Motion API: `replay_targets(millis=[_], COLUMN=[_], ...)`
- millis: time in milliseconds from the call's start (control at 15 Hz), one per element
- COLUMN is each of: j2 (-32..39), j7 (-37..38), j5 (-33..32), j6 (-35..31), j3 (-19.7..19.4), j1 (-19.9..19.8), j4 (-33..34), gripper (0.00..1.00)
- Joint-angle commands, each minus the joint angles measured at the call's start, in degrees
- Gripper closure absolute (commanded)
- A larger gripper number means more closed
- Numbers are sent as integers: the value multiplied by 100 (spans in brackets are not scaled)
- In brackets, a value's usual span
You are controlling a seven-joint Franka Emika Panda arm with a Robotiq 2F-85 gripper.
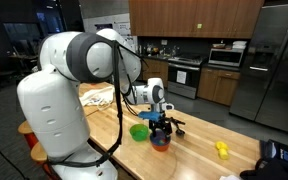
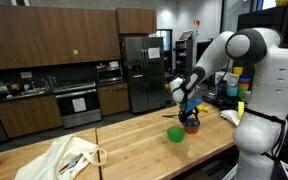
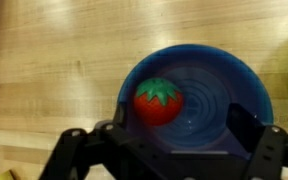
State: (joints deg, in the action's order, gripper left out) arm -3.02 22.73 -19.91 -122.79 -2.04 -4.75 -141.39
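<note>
Counting one red tomato [image 3: 158, 101], one blue bowl [image 3: 246, 72] and one green bowl [image 1: 139, 131] on the surface [image 1: 199, 138]. The tomato sits inside the blue bowl, directly below my tool [image 3: 169, 138], which I see spread apart, gripping nothing.

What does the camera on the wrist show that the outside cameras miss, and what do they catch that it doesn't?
Only the wrist view: a red tomato with a green top lying inside the blue bowl, seen from above. Only the exterior views: the white arm, the whole green bowl beside the blue one, a small yellow thing and the fridge. Both: the wooden table and the open pincer above the blue bowl.
</note>
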Motion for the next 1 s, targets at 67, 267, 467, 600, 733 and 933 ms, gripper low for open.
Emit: replay_targets(millis=[67,267,467,600,733,933], j2=[308,315,238,212,174,147], j7=[-32,-64,-86,-56,-50,-8], j5=[11,46,67,50,30,-11], j6=[39,62,70,44,18,-46], j3=[-59,-79,-75,-71,-61,-49], j1=[4,18,32,37,48,67], j4=[258,318,314,289,237,147], gripper=[0,0,0,0,0,0])
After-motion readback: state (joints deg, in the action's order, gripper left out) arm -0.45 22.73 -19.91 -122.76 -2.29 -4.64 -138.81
